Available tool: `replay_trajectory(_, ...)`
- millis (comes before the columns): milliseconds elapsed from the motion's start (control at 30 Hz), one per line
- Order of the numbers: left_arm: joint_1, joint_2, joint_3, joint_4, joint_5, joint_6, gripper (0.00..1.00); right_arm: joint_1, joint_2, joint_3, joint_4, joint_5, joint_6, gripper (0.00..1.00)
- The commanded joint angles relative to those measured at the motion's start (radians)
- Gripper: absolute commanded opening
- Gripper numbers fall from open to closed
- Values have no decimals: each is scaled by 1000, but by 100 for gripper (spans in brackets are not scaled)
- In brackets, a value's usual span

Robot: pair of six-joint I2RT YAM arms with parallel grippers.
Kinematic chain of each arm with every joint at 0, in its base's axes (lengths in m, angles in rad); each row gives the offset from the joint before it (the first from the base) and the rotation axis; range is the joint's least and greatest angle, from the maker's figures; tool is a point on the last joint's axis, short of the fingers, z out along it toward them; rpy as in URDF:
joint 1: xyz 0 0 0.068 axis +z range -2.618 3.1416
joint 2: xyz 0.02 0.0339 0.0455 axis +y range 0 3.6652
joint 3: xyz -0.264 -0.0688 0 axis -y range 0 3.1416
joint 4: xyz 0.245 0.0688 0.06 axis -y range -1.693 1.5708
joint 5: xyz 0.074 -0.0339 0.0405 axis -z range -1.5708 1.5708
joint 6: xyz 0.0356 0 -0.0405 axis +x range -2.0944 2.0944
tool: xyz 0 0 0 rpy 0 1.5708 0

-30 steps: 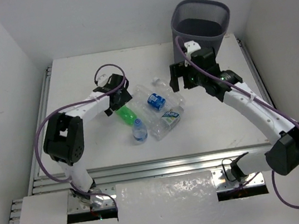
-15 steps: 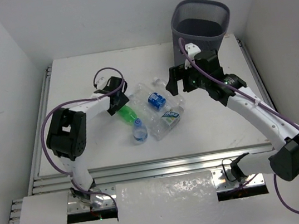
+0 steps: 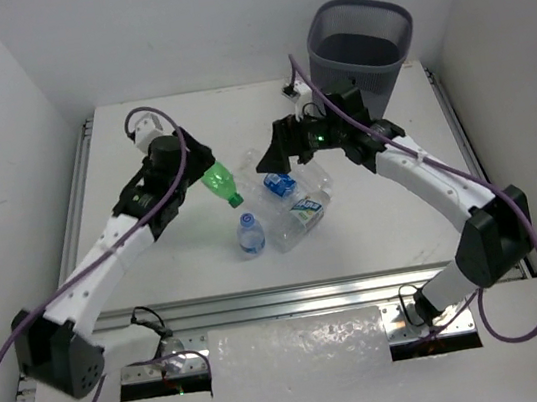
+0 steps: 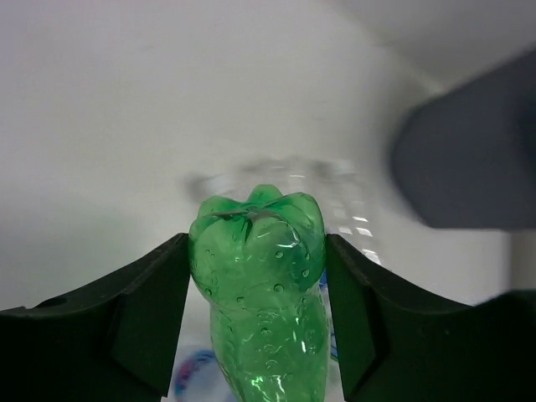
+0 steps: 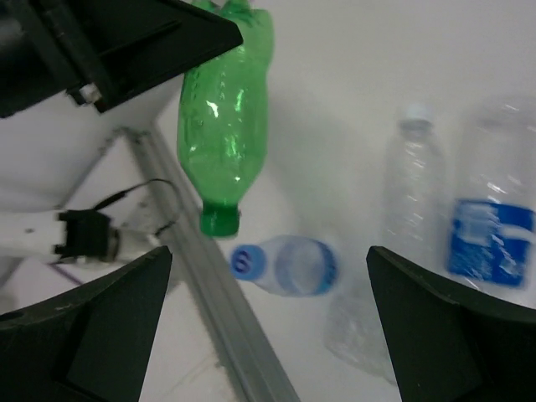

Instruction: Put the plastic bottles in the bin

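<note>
Left gripper (image 4: 255,251) clamps the green bottle (image 3: 219,185) by its base above the tabletop (image 3: 375,236) — right gripper (image 3: 276,152), jaws wide apart, hovers over clear bottles (image 3: 302,206) mid-tabletop.

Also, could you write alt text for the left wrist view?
The left gripper holds a green plastic bottle between its dark jaws, base toward the camera. Behind, blurred: a white table and a dark grey shape at right.

One green bottle (image 3: 217,183); four clear bottles (image 3: 295,209) countable in overlapping heap, total uncertain; one mesh bin (image 3: 327,36); two robot arms (image 3: 105,258).
</note>
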Motion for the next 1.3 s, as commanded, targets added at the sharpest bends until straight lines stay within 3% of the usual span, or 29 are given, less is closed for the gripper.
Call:
replay_trajectory(0,-26,-136,-75,261,279,112,0,18,31,53,262,-299,120,99)
replay_trajectory(167,-37,-183,-97,489,579,67,0,38,71,40,468,-407,289,99)
replay_trajectory(300,-46,-184,-108,575,626,37,0,49,65,-3,589,-448,376,98)
replay_trajectory(400,-48,-181,-117,644,652,11,0,51,67,-23,649,-467,446,64)
replay_trajectory(433,-48,-175,-102,650,655,9,2,51,64,-25,643,-459,446,27)
replay_trajectory(467,-48,-169,-91,646,650,13,9,49,59,-26,633,-447,438,17)
replay_trajectory(500,-48,-155,-80,640,644,17,35,48,56,-23,598,-433,429,13)
replay_trajectory(533,-48,-150,-68,628,627,21,53,46,53,-19,577,-418,417,13)
replay_trajectory(567,-48,-146,-32,608,603,32,74,35,44,-10,564,-408,409,3)
replay_trajectory(600,-48,-137,-7,557,575,38,88,26,38,-10,542,-395,403,0)
replay_trajectory(767,-48,-137,123,429,424,86,92,-77,-1,-10,508,-303,443,0)
replay_trajectory(833,-48,-138,220,182,200,76,95,-158,-25,48,354,-222,391,0)
replay_trajectory(933,-46,-167,272,-55,-49,56,97,-230,-25,221,44,229,180,0)
replay_trajectory(1000,-46,-202,256,-107,-60,75,97,-264,42,326,-92,369,150,0)
replay_trajectory(1100,-52,-201,214,-149,56,112,97,-353,152,541,-200,507,153,0)
replay_trajectory(1200,-103,-152,206,-202,74,139,97,-429,405,872,-307,561,142,0)
replay_trajectory(1267,-155,-100,226,-260,64,152,97,-468,505,1002,-364,555,127,11)
